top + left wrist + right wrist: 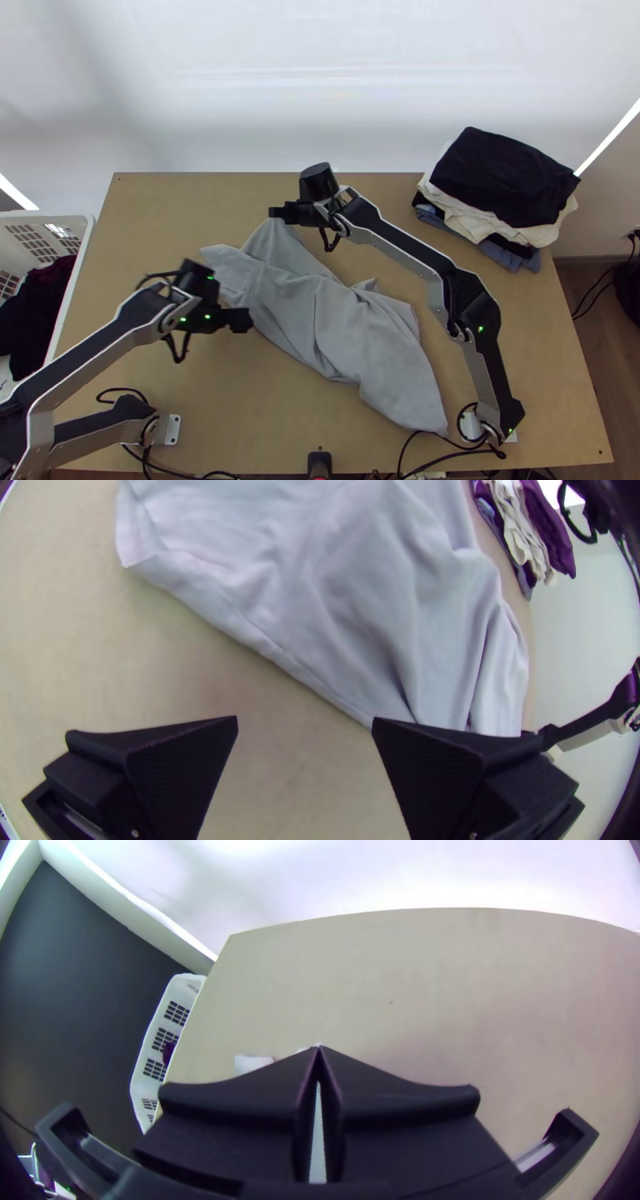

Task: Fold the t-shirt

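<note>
Well, the grey shirt (344, 320) lies all crumpled on the table (240, 400). The right gripper (277, 212) pinches its far tip; the left gripper (305, 719) is wide open near its edge. Best nip that edge (gently!), then pull it flat.

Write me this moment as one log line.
grey cloth t-shirt: rumpled on light wooden table | black right gripper: shut on its far edge | black left gripper: open
</note>
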